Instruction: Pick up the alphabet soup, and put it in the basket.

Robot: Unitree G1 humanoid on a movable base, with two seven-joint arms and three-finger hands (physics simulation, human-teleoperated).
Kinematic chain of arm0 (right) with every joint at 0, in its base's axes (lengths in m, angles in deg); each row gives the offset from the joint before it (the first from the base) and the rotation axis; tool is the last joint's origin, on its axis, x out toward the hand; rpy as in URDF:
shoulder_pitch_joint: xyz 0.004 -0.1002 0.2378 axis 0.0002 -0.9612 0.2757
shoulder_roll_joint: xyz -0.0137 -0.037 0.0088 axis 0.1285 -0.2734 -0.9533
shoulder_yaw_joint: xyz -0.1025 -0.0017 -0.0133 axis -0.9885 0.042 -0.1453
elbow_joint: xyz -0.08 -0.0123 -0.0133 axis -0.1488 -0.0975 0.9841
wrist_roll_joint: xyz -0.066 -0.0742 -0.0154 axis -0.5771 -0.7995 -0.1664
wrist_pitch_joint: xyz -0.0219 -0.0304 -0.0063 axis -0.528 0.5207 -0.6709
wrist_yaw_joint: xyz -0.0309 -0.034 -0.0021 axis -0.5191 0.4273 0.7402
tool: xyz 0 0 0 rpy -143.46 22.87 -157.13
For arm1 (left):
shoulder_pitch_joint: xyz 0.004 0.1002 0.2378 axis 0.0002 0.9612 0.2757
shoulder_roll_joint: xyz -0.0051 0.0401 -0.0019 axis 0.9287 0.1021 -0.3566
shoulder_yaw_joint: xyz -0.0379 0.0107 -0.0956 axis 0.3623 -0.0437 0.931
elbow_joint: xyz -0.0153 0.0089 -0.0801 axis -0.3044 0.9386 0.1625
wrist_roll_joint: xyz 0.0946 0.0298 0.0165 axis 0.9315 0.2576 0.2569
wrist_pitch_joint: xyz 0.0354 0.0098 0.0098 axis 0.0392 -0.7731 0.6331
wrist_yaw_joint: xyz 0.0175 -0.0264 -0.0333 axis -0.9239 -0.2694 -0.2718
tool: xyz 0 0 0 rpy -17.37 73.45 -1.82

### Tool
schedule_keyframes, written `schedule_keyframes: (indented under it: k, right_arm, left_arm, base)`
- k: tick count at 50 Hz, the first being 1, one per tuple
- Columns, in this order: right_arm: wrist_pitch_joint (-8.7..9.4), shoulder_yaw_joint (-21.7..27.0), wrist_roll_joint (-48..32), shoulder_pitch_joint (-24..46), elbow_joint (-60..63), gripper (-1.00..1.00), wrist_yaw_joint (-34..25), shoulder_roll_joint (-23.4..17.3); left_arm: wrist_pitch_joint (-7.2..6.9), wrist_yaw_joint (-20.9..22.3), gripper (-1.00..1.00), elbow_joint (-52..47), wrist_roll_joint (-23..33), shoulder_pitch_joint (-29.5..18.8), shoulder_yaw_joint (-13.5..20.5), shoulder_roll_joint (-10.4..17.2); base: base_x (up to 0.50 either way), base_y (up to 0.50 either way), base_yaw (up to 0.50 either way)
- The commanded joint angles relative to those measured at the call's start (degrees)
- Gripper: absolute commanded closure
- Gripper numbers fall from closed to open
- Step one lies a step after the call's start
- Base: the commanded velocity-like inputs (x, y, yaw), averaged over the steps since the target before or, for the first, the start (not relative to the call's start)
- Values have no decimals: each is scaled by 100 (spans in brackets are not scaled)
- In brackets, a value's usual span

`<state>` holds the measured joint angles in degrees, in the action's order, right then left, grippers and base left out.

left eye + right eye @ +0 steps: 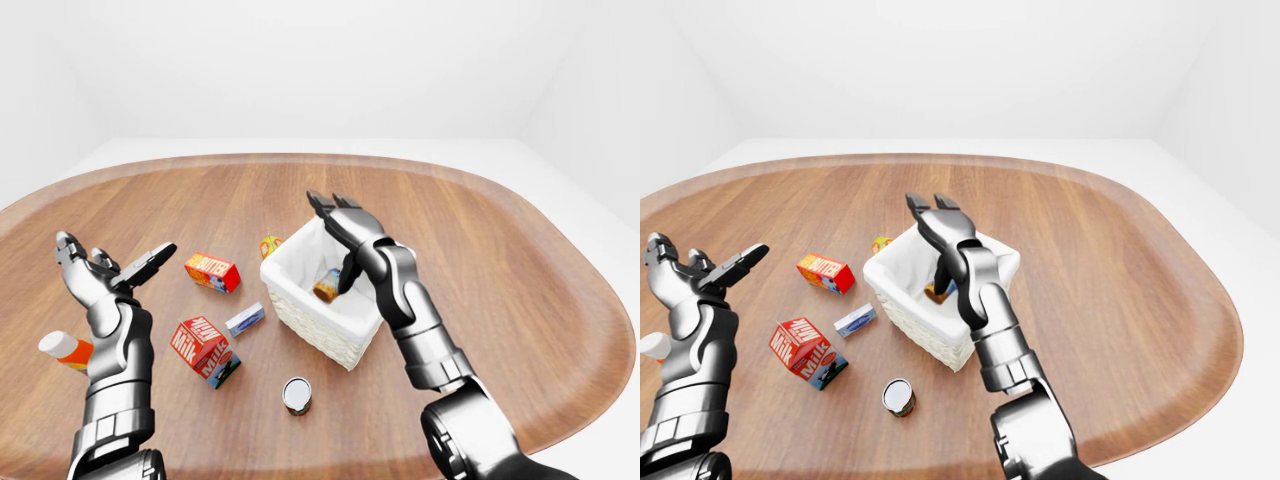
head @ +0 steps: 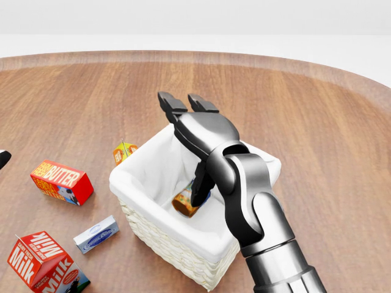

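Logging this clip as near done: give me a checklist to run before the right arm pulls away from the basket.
1. Soup can inside the basket: ok.
2. Right hand open, not holding the can: ok.
3. One finger hangs inside the basket beside the can; clear of it: cannot tell.
4. Can settled: cannot tell; it lies tilted.
5. Left hand open, away from the basket: ok.
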<state>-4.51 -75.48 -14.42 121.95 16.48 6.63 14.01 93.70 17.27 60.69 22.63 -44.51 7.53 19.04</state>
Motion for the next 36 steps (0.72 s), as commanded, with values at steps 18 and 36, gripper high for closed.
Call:
schedule_keyframes:
  k: [18, 36]
  right_arm:
    - [0, -20, -1537, 468, 1571, -100, -1446, 215]
    - [0, 65, -2306, 952, 2052, -100, -1512, 338]
  left_arm:
    - [-130, -36, -100, -176, -11, 42, 23, 1]
    - [12, -3, -100, 94, 11, -41, -9, 6]
  base:
    - [0, 0, 0]
    - [0, 0, 0]
